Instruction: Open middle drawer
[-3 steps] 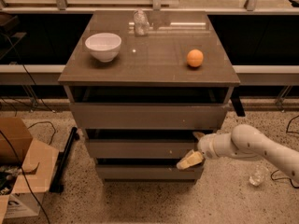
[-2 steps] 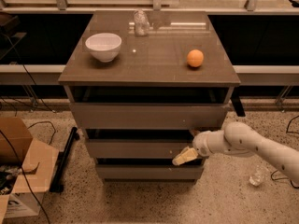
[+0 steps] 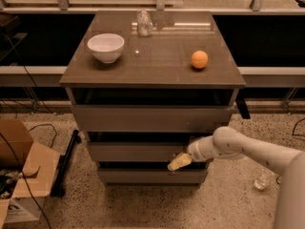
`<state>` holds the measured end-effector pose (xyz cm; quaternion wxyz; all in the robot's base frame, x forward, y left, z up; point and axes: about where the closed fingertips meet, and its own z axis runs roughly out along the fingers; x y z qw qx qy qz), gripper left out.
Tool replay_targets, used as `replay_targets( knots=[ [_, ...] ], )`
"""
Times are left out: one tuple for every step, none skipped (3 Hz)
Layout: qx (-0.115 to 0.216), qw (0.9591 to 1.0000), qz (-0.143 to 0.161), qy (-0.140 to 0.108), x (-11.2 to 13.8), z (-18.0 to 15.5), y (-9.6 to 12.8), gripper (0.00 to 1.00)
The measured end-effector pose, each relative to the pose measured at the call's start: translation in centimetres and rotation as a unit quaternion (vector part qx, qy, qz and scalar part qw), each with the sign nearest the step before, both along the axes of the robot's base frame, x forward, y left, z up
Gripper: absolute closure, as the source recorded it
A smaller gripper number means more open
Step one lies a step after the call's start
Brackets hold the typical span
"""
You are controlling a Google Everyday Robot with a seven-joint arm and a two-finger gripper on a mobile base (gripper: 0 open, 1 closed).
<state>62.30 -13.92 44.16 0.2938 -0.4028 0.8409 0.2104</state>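
The middle drawer [image 3: 136, 151] is the grey-brown flat front of medium height, between the taller top drawer front [image 3: 150, 118] and the narrow bottom drawer front [image 3: 150, 176]. It looks shut, flush with the dark gap above it. My gripper [image 3: 177, 162] is at the end of the white arm [image 3: 248, 149] that comes in from the right. Its pale yellowish tip sits at the lower edge of the middle drawer front, right of centre, over the gap above the bottom drawer.
On the cabinet top [image 3: 152, 61] stand a white bowl [image 3: 106, 46], an orange [image 3: 199, 59] and a clear glass [image 3: 143, 23]. A cardboard box [image 3: 16, 171] and cables lie on the floor at left. A clear object [image 3: 263, 179] lies on the floor at right.
My gripper has slid left along the lower edge of the middle drawer front, and the arm has reached further in. The drawers have not moved.
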Motion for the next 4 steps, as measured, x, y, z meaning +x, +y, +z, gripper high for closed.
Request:
replay_targets(
  knots=[
    [-0.032, 0.9993, 0.008, 0.017, -1.05, -1.43, 0.69, 0.15],
    [-0.034, 0.9992, 0.008, 0.018, -1.13, -1.45, 0.72, 0.38],
    [-0.034, 0.9992, 0.008, 0.018, -1.13, -1.09, 0.72, 0.43],
    [-0.034, 0.9992, 0.008, 0.018, -1.13, -0.64, 0.72, 0.12]
  ],
)
